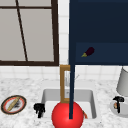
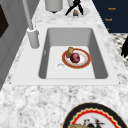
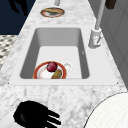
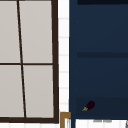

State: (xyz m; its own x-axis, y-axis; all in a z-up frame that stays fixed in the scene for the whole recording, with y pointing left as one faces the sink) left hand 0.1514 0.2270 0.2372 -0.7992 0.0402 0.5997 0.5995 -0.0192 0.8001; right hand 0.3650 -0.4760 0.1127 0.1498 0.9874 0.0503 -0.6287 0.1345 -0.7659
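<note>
My left hand (image 1: 39,109) hangs with relaxed fingers at the sink's front left corner, holding nothing; the left side view shows it at the right edge as the left hand (image 2: 125,47), and the right side view at the top left as the left hand (image 3: 18,6). My right hand (image 1: 118,102) hovers with straight spread fingers over a white plate (image 1: 112,108) on the right counter, just above a small orange item (image 1: 115,105). The side views show the right hand (image 2: 75,7) far off and the right hand (image 3: 35,117) close up. An eggplant (image 1: 88,52) lies on the open blue cabinet's shelf, seen again as the eggplant (image 4: 89,105).
In the sink (image 2: 100,62) a red-rimmed plate (image 2: 85,62) carries a dark red ball (image 2: 75,58) and a brown lump (image 2: 70,50). A patterned plate (image 1: 22,108) with a breadstick sits on the left counter. The faucet (image 2: 32,35), a grey jar (image 1: 123,82) and the cabinet door's edge (image 1: 72,87) stand nearby.
</note>
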